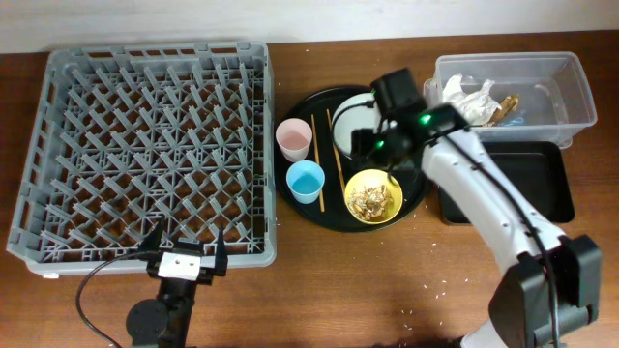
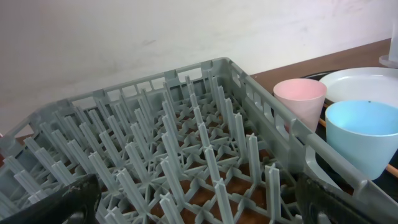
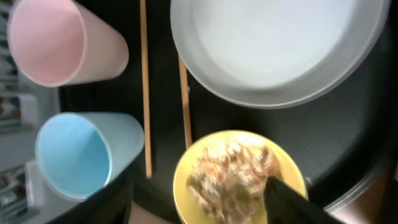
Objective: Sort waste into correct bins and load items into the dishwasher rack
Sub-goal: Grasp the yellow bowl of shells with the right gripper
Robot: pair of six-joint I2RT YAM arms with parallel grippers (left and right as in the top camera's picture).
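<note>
**Right gripper (image 3: 196,204) open over bowl (image 3: 184,167)**

Jaws spread wide, holding nothing, astride the yellow bowl of scraps (image 3: 227,174) at lower centre. The left gripper (image 1: 187,249), also open and empty, sits at the rack's (image 1: 145,145) bottom edge. The napkin (image 1: 472,97) lies in the tub (image 1: 580,92), upper right.

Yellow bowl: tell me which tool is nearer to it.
Right. The right tool is over the yellow bowl, at its far rim; the left tool sits at the near edge of the dishwasher rack, well away.
</note>
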